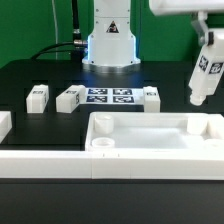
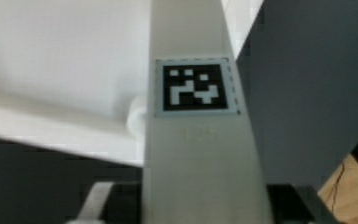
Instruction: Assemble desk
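A white leg (image 1: 203, 75) is gripped near-upright by the end effector (image 1: 207, 45), above the desk slab (image 1: 150, 142) corner at the exterior view's right.

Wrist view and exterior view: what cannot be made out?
- Wrist view: the held leg fills the middle, hiding what lies behind.
- Exterior view: a white piece at its left edge is cut off; unidentifiable.
- Exterior view: tags on the lying legs are too small to read.
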`<control>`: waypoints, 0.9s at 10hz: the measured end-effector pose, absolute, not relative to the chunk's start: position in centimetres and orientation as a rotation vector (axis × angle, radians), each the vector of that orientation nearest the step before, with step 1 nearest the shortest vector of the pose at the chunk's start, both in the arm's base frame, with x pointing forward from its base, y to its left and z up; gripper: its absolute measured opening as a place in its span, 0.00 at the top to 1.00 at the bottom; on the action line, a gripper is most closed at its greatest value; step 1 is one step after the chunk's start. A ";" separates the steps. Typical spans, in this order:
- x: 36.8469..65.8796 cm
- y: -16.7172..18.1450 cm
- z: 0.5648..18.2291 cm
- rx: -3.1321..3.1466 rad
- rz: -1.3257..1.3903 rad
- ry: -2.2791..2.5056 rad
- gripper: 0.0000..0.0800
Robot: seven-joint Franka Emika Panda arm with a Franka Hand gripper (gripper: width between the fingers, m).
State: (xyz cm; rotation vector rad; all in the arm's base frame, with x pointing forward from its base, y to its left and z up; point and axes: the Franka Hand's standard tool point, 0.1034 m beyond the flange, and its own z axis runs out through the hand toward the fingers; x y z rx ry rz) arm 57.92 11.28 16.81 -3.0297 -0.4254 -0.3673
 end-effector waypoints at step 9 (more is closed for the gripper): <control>60.9 10.9 17.0 -3.007 -0.413 -0.472 0.64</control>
